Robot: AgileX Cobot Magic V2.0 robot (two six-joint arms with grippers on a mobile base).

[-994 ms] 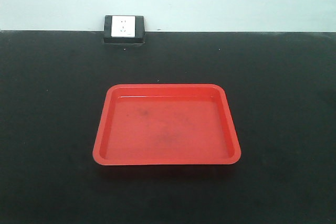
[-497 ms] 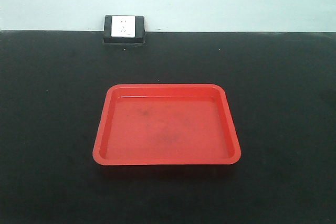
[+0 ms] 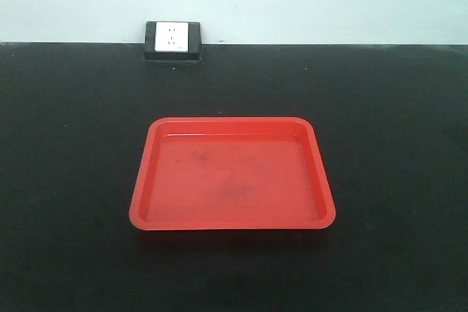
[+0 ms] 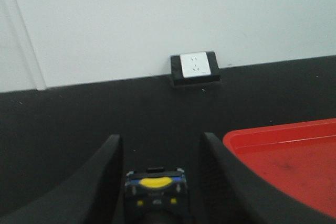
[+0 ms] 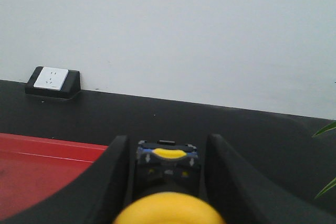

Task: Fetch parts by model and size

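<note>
Left wrist view shows you the left gripper (image 4: 160,138) over the black table (image 4: 73,119), beside the red tray's (image 4: 247,139) left rim. Its fingers flank a dark part (image 4: 155,192) with blue corners. You cannot tell whether they pinch it. Your right gripper (image 5: 167,137) flanks the yellow-capped switch (image 5: 168,209) likewise, grip unclear. A socket (image 4: 195,65) sits at the table's far edge.

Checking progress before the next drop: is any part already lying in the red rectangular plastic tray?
No: the front view shows the red rectangular plastic tray with only its bare, smudged floor, nothing in it.
</note>
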